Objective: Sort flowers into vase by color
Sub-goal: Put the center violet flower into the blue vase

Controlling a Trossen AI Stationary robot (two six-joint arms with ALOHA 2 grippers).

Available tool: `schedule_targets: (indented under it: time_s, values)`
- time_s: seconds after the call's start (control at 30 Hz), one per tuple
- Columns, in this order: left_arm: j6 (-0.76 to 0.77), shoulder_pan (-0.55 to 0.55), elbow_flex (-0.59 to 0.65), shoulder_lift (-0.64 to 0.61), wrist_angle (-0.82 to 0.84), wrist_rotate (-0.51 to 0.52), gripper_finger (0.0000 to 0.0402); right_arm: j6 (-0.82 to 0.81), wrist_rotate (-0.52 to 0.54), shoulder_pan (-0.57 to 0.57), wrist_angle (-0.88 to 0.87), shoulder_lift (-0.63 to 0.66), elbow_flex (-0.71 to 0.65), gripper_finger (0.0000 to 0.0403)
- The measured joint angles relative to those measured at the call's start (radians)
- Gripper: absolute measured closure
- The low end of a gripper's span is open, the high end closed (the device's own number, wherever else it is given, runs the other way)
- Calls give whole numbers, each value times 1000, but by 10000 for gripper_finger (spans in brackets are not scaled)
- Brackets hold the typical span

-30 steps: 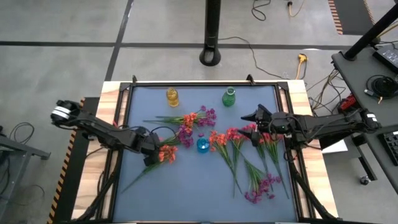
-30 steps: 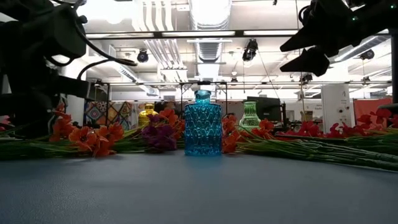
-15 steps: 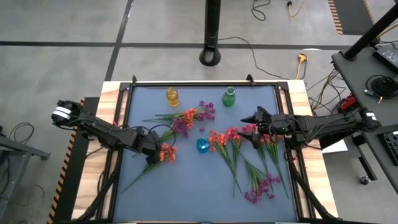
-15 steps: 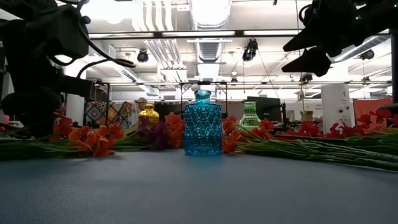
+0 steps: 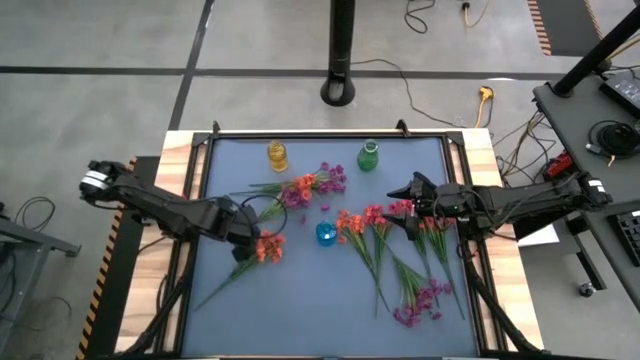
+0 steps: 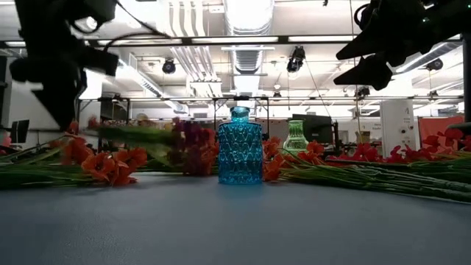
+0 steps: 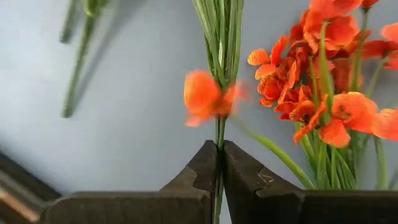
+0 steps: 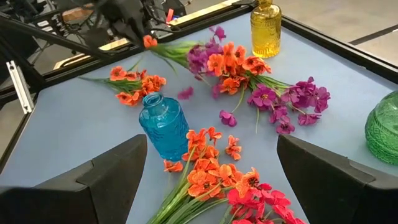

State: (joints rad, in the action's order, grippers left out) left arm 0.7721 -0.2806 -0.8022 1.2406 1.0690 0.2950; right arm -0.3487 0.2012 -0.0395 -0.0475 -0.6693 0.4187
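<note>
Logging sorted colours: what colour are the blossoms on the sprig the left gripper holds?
Purple blossoms, clearest in the right wrist view.
</note>
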Motion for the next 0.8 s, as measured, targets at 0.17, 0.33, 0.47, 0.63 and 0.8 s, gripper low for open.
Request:
schedule_targets:
  time_s: [0.17,0.33,0.47,0.63,0.8]
  values:
    - [-1,0,-111,-34,177,33,401,0,0,0,0,0,0,51]
    - [-6,0,-243,-61,284,63,401,0,0,0,0,0,0,51]
    - [-45,0,-328,-90,287,66,402,0,0,0,0,0,0,51]
    - [-114,-5,-386,-133,172,191,402,1,0,0,0,0,0,51]
    - [-424,-9,-315,-182,-317,172,401,9,0,0,0,0,0,51]
